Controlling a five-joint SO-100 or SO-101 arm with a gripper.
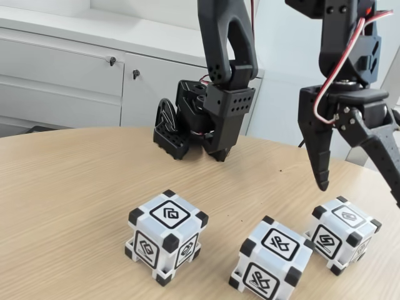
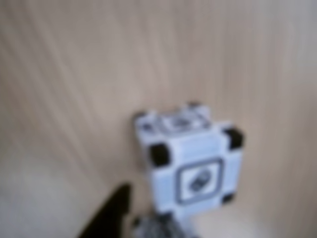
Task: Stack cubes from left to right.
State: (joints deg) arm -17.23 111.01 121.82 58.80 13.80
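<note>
White cabinets stood behind the wooden table point(image 1: 69, 187) in the fixed view. Three cubes point(image 1: 166, 236) point(image 1: 272, 259) point(image 1: 344, 234) sat apart in a row near its front edge, none stacked. Jaws point(image 1: 359, 181) hung spread open above the right cube, seemingly poised to grasp. In the blurred wrist view, one cube point(image 2: 190, 161) lay below.

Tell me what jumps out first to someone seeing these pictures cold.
Three white cubes with black corners sit apart in a loose row on the wooden table: the left cube, the middle cube and the right cube. The black gripper hangs open above the right cube, and the blurred wrist view shows one cube below it.
</note>
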